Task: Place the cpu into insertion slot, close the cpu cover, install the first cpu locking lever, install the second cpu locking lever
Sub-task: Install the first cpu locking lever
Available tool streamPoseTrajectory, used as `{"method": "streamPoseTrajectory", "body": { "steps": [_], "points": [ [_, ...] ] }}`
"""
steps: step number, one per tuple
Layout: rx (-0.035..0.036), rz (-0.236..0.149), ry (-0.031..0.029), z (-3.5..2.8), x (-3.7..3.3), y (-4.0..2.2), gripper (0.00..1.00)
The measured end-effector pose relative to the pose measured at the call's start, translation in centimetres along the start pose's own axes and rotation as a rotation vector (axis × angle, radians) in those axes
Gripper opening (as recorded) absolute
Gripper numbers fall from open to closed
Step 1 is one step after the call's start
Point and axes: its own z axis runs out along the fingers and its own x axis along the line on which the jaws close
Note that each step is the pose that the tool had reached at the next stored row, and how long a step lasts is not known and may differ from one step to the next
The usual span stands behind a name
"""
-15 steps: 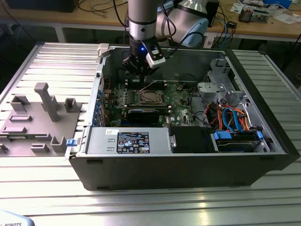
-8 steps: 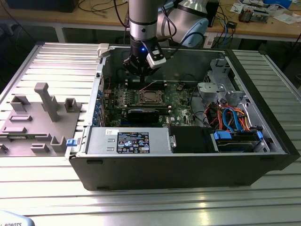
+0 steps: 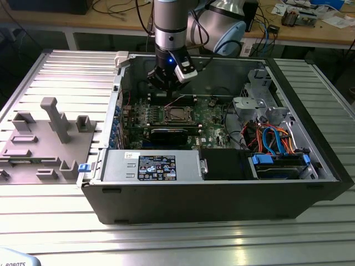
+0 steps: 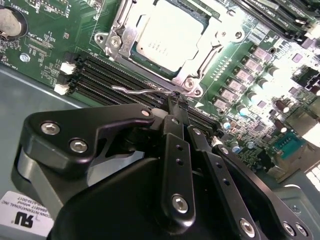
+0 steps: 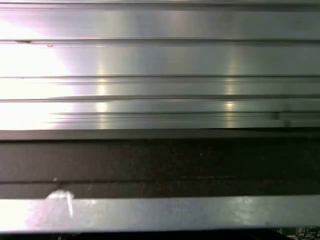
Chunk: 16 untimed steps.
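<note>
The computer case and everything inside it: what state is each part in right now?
computer case: side panel off, lying open on the table.
cpu: seated flat in the insertion slot.
cpu cover: closed down around the chip.
locking lever: thin wire, sticking out beside the socket.
gripper: jaws shut at the lever.

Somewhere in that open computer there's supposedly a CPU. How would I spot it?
Look inside the open computer case at the green motherboard. Near its middle, below the robot's pincer, sits the cpu, a pale silvery square framed by the metal cpu cover. Unlike the long black slots beside it, it is square and shiny.
</note>
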Motion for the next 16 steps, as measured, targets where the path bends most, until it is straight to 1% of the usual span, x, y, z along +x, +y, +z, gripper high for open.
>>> {"method": "streamPoseTrajectory", "body": {
  "steps": [5, 9, 14, 16],
  "points": [
    [0.0004, -0.004, 0.0001, 0.34, -0.25, 0.02, 0.11],
    [0.0007, -0.018, 0.0003, 0.61, -0.33, 0.04, 0.11],
    [0.0011, -0.028, 0.0006, 0.94, -0.77, 0.08, 0.11],
    [0.0013, -0.032, 0.0009, 1.11, -1.08, 0.08, 0.11]
  ]
}}
